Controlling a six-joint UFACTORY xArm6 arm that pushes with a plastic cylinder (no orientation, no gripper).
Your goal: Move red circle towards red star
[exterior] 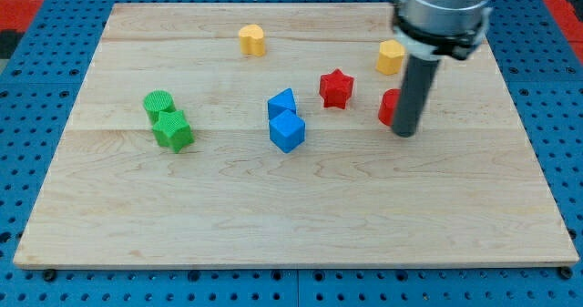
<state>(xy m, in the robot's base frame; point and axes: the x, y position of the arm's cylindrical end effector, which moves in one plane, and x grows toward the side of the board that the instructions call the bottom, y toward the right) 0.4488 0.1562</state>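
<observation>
The red circle (388, 107) sits at the view's right of the wooden board (291, 216), partly hidden behind my rod. The red star (335, 88) lies a short way to its left and slightly higher in the view. My tip (406, 132) rests on the board right at the red circle's lower right side, touching or nearly touching it.
A yellow block (391, 57) lies just above the red circle. Another yellow block (252, 40) is near the view's top. Two blue blocks (286, 123) sit together at centre. A green circle (158, 104) and a green star-like block (173, 130) sit at the left.
</observation>
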